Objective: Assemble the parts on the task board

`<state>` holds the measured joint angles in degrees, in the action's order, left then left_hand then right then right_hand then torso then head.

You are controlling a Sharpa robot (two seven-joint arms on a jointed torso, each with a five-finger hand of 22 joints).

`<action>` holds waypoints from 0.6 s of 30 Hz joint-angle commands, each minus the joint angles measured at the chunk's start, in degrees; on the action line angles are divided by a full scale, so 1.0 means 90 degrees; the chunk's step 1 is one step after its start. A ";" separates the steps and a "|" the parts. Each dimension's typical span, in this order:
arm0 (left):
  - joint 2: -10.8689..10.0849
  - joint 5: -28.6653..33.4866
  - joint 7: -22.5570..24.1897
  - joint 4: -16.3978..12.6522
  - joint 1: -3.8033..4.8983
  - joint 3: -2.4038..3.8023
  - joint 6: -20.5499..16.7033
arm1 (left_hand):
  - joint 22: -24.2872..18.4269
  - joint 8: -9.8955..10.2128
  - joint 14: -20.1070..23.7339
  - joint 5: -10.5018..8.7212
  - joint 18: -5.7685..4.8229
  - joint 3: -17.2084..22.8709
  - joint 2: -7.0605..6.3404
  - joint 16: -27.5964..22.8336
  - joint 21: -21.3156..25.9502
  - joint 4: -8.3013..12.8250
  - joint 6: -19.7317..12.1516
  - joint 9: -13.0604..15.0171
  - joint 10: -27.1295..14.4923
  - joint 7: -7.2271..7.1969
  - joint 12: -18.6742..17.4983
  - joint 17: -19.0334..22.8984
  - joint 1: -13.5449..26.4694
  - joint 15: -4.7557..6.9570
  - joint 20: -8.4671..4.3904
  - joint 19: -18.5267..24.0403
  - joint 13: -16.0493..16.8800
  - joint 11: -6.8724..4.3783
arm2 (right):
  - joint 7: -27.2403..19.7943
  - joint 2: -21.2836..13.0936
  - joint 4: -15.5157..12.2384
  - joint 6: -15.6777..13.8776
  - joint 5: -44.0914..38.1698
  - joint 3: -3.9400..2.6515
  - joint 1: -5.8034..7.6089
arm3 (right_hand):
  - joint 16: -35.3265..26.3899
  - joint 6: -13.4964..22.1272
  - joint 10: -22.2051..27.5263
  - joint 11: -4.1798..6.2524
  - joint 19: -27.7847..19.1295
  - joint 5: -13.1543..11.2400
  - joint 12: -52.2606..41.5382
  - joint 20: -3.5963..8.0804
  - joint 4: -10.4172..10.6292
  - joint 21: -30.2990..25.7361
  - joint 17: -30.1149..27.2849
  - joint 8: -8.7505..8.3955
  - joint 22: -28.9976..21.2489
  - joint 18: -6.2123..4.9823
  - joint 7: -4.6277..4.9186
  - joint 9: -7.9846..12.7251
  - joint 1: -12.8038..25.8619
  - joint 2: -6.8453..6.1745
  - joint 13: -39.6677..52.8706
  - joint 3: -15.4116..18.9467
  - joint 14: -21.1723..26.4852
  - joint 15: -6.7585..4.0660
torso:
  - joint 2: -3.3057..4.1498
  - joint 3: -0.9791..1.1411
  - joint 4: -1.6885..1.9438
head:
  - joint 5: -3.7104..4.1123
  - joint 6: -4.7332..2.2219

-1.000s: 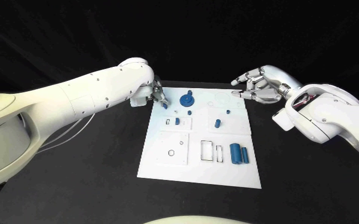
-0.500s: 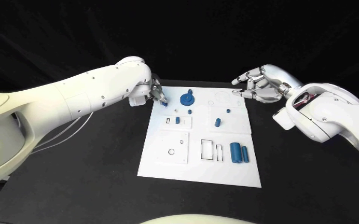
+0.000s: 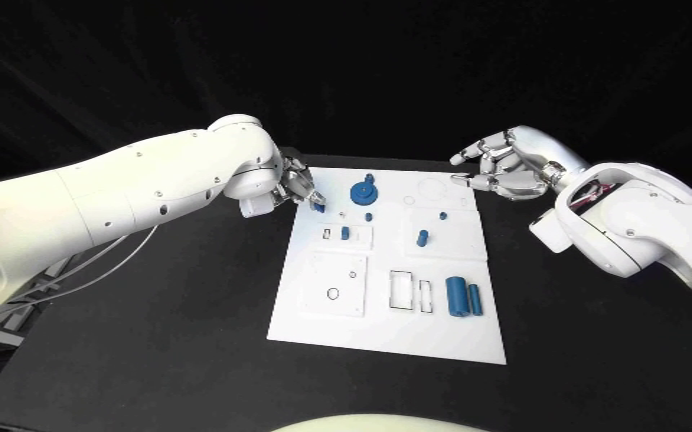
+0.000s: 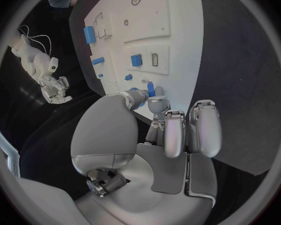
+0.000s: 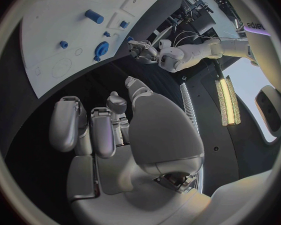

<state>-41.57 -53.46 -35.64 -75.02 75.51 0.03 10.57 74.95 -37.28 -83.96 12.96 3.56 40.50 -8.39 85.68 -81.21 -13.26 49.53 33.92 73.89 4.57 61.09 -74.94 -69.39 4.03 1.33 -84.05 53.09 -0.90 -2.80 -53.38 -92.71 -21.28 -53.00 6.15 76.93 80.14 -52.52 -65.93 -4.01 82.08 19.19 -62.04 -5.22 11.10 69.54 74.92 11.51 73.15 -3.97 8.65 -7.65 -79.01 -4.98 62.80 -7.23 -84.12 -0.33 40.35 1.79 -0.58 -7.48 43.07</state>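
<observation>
The white task board (image 3: 378,327) lies in the middle of the black table (image 3: 173,352), its long side running from near to far. At its far left corner the left hand (image 3: 297,188) pinches a small blue part (image 4: 150,89) between its fingertips, just above the board's surface; the part stands out past the fingers in the left wrist view, next to the round blue knob (image 3: 362,191) that stands on the far part of the board. The right hand (image 3: 505,167) hovers over the table just beyond the board's far right corner — its fingers are loosely curled and apart, with nothing in them.

The board has several outlined recesses. In the far left square one a small blue block (image 3: 346,233) sits beside a little empty slot. A short blue peg (image 3: 420,238) stands near the middle, and two tiny blue pins (image 3: 369,217) and (image 3: 441,216) stand farther back. In the near right area two blue cylinders (image 3: 463,296) lie side by side — just left of them are two empty rectangular slots (image 3: 411,292). The near left square panel (image 3: 335,287) carries two round holes, one larger than the other.
</observation>
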 commanded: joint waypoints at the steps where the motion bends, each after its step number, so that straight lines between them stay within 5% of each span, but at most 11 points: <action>1: -0.0099 -0.0269 0.0202 -0.0268 -0.0048 -0.0005 -0.0393 | 0.0100 -0.0039 -0.0520 -0.0013 -0.0046 0.1311 -0.0040 -0.0028 -0.0053 0.1247 0.0057 0.0055 0.0089 -0.0099 0.0062 -0.1226 0.0066 0.0052 -0.0044 -0.0025 0.0056 -0.0002 | 0.0002 -0.0008 -0.0001 0.0024 0.0011 -0.0001 -0.0003 | -0.0039 -0.0003 0.0051 0.0005 -0.0040 0.0044 0.0001 -0.0003 0.0033 -0.0043 0.0649 0.0030 -0.0004 -0.0085 0.0028 0.0012 0.0068 -0.0006 -0.0006 -0.0004 -0.0320 -0.0026 | 0.0001 0.0001 0.0008 | -0.0011 0.0011; 9: -0.0319 -0.1047 0.0354 -0.0804 -0.0275 -0.0013 -0.0897 | 0.0192 -0.0087 -0.0522 -0.0014 -0.0065 0.1391 -0.0132 -0.0022 -0.0109 0.1288 0.0104 0.0069 0.0189 -0.0125 0.0167 -0.1231 0.0104 0.0075 -0.0066 -0.0066 0.0169 -0.0028 | -0.0003 -0.0015 -0.0007 0.0019 0.0019 -0.0001 -0.0003 | -0.0039 -0.0003 0.0051 0.0005 -0.0040 0.0044 0.0001 -0.0003 0.0033 -0.0043 0.0649 0.0030 -0.0004 -0.0085 0.0028 0.0012 0.0068 -0.0006 -0.0006 -0.0004 -0.0320 -0.0026 | 0.0007 0.0000 -0.0002 | -0.0043 0.0030; 18: -0.0339 -0.1477 0.0433 -0.1002 -0.0541 -0.0054 -0.1134 | 0.0233 -0.0110 -0.0523 -0.0018 -0.0074 0.1421 -0.0193 -0.0020 -0.0135 0.1305 0.0137 0.0073 0.0238 -0.0142 0.0203 -0.1233 0.0124 0.0089 -0.0080 -0.0085 0.0205 -0.0045 | -0.0004 -0.0031 -0.0019 0.0025 0.0021 -0.0001 -0.0005 | -0.0041 -0.0003 0.0050 0.0005 -0.0041 0.0047 -0.0001 -0.0003 0.0043 -0.0049 0.0648 0.0032 -0.0008 -0.0086 0.0028 0.0013 0.0080 -0.0002 -0.0006 -0.0001 -0.0319 -0.0026 | 0.0012 0.0005 -0.0012 | -0.0043 0.0060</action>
<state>-44.72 -63.50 -33.17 -83.83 70.79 -0.46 2.45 74.94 -37.89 -84.08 12.74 3.56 42.95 -9.76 85.68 -82.10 -11.44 49.54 34.28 75.64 4.57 62.57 -74.92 -68.02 4.32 0.91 -84.06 54.84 -1.41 -2.81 -53.62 -92.81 -21.29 -52.90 6.15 76.91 80.14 -52.52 -65.93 -4.01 82.08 19.42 -62.04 -5.22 11.09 69.29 74.91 11.51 73.15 -3.97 8.65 -7.60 -79.01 -4.98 62.80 -7.23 -84.12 -0.33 40.43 1.80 -0.61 -7.79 43.51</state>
